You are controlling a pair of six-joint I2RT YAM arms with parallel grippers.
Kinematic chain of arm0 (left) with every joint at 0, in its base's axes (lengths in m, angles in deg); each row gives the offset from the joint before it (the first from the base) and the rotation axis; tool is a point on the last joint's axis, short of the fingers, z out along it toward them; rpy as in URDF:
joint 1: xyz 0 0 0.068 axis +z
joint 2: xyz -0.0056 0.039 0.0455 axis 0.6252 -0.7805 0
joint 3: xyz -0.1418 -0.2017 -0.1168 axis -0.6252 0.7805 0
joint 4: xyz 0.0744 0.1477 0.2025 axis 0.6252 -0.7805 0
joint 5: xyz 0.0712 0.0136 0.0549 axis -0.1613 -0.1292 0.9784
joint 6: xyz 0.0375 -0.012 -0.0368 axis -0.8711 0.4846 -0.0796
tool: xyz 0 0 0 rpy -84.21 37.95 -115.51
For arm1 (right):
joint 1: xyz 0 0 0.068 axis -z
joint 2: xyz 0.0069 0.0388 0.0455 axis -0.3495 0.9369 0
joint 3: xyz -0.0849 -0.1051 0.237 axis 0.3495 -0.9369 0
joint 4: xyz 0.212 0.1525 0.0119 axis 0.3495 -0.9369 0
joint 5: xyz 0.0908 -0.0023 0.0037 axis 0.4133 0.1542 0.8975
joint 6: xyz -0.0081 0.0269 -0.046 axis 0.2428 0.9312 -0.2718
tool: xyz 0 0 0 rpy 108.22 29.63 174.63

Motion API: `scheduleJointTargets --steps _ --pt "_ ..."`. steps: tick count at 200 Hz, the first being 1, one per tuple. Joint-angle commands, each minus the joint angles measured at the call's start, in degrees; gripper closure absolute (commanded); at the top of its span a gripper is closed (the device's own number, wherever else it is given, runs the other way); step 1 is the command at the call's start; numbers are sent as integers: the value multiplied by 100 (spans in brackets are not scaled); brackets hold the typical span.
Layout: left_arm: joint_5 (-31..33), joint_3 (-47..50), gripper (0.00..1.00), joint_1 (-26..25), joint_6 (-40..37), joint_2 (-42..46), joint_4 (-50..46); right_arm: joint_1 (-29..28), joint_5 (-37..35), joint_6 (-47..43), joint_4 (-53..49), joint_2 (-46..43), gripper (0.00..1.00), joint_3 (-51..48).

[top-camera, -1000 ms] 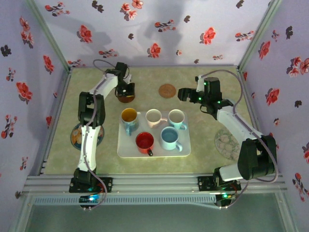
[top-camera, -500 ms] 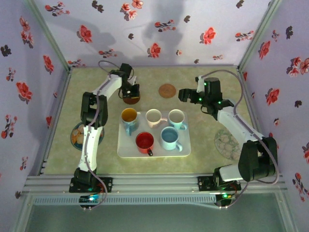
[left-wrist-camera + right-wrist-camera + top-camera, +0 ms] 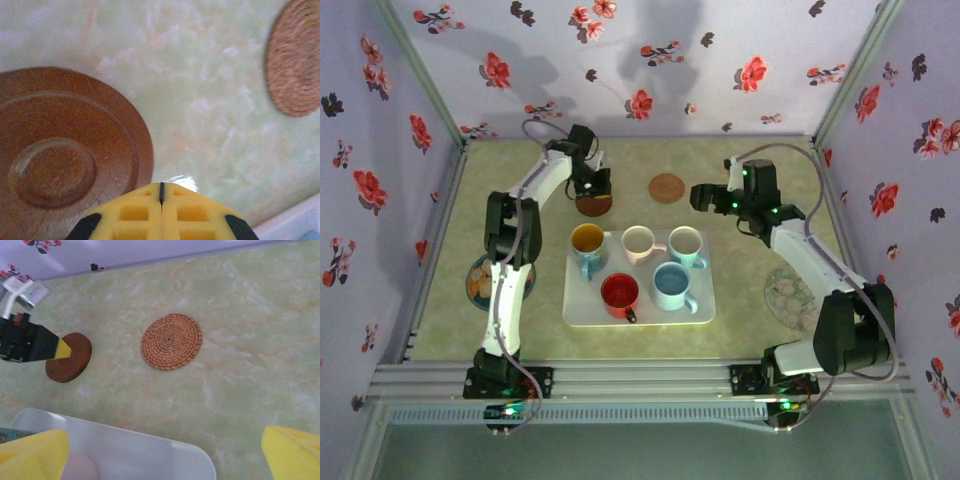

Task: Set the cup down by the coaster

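Observation:
Several cups stand on a white tray (image 3: 582, 310): yellow (image 3: 587, 240), pale pink (image 3: 638, 242), white (image 3: 685, 242), red (image 3: 619, 293) and blue (image 3: 670, 283). A round woven coaster (image 3: 666, 187) (image 3: 171, 341) (image 3: 295, 60) lies on the table behind the tray. To its left is a brown wooden coaster (image 3: 592, 205) (image 3: 60, 160) (image 3: 70, 357). My left gripper (image 3: 599, 186) (image 3: 161, 187) is shut and holds nothing, low over the brown coaster's right edge. My right gripper (image 3: 701, 195) (image 3: 165, 445) is open and empty, hovering above the tray's far right corner.
A patterned coaster (image 3: 480, 282) lies at the left, partly under the left arm. Another patterned coaster (image 3: 788, 295) lies at the right, by the right arm. Flowered walls close the table on three sides. The tray's corner (image 3: 150, 455) shows below the right gripper.
My left gripper has moved a little to the right, and the brown coaster below it now lies slightly further right. The right arm has stayed still.

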Motion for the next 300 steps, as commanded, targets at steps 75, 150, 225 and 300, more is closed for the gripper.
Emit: scheduleJointTargets --steps 75,150,225,300 --pt "794 906 98 -23 133 1986 275 -77 -40 -234 -991 1117 14 1437" --pt "1070 1621 97 139 -62 2744 187 -244 -400 -182 -1879 2763 44 3100" --pt "1150 2403 96 274 -39 3385 299 -399 -510 -111 -2218 4292 79 4505" --pt "1149 2895 96 358 -41 3485 511 -600 -666 -47 -2771 5838 100 6173"
